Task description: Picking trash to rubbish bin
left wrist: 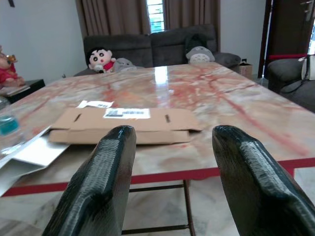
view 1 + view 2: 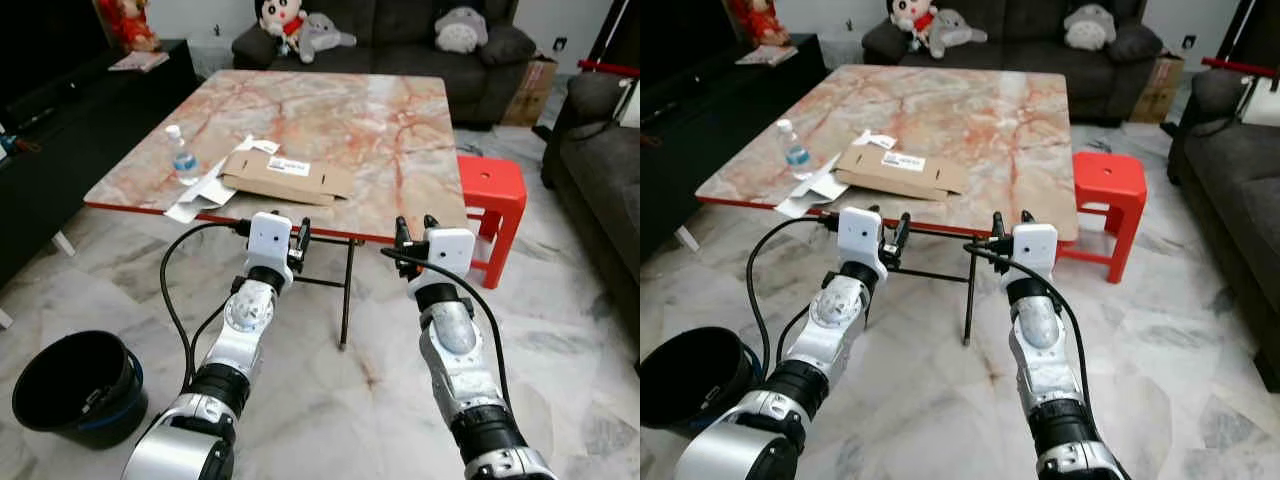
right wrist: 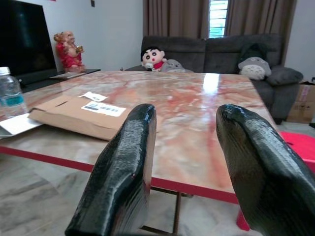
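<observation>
A flat brown cardboard mailer (image 2: pixel 285 176) with a white label lies near the front edge of the marble table (image 2: pixel 380 120). White paper scraps (image 2: pixel 205 192) and a small plastic water bottle (image 2: pixel 183 156) lie to its left. The black rubbish bin (image 2: pixel 72 388) stands on the floor at the lower left. My left gripper (image 2: pixel 301 240) is open, held just short of the table's front edge, level with the mailer. My right gripper (image 2: pixel 415 228) is open too, in front of the table edge further right. Both hold nothing.
A red plastic stool (image 2: pixel 492 195) stands by the table's right corner. Dark sofas with plush toys (image 2: pixel 300 25) line the back and right. A black TV cabinet (image 2: pixel 60 130) runs along the left. A cardboard box (image 2: pixel 530 90) sits beside the back sofa.
</observation>
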Robot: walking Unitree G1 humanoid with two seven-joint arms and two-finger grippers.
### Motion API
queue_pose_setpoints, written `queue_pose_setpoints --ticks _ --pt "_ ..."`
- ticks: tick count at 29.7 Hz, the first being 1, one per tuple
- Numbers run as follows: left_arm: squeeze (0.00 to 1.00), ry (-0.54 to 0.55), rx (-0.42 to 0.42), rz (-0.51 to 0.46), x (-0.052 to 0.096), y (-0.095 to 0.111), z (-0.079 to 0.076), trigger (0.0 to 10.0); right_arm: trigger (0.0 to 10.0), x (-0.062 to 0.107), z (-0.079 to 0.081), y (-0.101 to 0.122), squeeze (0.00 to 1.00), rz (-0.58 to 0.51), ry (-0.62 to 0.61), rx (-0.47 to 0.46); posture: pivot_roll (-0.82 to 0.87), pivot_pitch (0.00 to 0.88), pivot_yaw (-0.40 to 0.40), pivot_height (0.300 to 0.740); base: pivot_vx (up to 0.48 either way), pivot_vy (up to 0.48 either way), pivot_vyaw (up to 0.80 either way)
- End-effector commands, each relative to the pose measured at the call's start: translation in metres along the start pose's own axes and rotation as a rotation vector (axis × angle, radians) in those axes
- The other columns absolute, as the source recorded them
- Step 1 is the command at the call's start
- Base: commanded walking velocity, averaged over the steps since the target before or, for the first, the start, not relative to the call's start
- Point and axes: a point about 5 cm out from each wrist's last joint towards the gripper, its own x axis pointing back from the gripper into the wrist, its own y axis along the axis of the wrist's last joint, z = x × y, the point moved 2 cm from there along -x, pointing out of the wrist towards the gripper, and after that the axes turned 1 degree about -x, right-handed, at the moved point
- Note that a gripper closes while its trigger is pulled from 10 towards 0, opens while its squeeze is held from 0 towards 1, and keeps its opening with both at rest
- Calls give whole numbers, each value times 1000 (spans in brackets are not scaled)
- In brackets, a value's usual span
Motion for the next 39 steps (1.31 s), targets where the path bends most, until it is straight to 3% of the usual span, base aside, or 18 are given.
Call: queue_pose_setpoints --ticks 1,17,26,30,39 --pt "0 14 3 -3 -1 2 6 10000 10000 -2 6 5 0 -14 18 -16 52 0 10 740 0 480 0" --pt "0 -30 -15 -14 -4 7 -3 10000 10000 -1 5 7 0 -20 10 -23 50 0 18 740 0 22 0" --pt "0 -11 -21 -8 -7 9 0 10000 10000 -2 1 11 0 -29 -5 -30 47 0 20 740 388 0 0" --pt "0 -13 -18 -8 -7 10 0 10000 10000 0 4 12 0 -41 27 10 47 0 20 740 434 0 356" --pt "0 -8 -16 -6 -8 10 0 10000 10000 -1 2 12 0 -31 15 -28 50 0 15 740 433 0 227"
